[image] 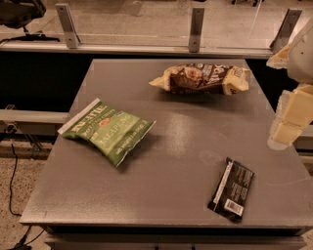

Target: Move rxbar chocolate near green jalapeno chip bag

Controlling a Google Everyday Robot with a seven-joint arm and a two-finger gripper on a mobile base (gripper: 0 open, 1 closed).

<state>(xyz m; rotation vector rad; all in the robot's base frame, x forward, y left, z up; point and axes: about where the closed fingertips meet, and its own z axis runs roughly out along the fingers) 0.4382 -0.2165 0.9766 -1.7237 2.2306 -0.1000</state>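
Observation:
The rxbar chocolate point(231, 190), a small flat black wrapper with a white edge stripe and a white barcode label, lies near the front right of the grey table point(176, 146). The green jalapeno chip bag point(108, 130) lies on the left half of the table, its white sealed end toward the far left. The two are well apart. My gripper point(288, 122) is at the right edge of the view, pale and blocky, raised above the table's right side, up and to the right of the rxbar. It holds nothing that I can see.
A brown-and-cream crinkled snack bag point(203, 78) lies at the back of the table. A glass barrier with metal posts point(195, 29) runs behind the table. An office chair point(22, 14) stands at the far left. Cables point(14, 195) hang at the table's left.

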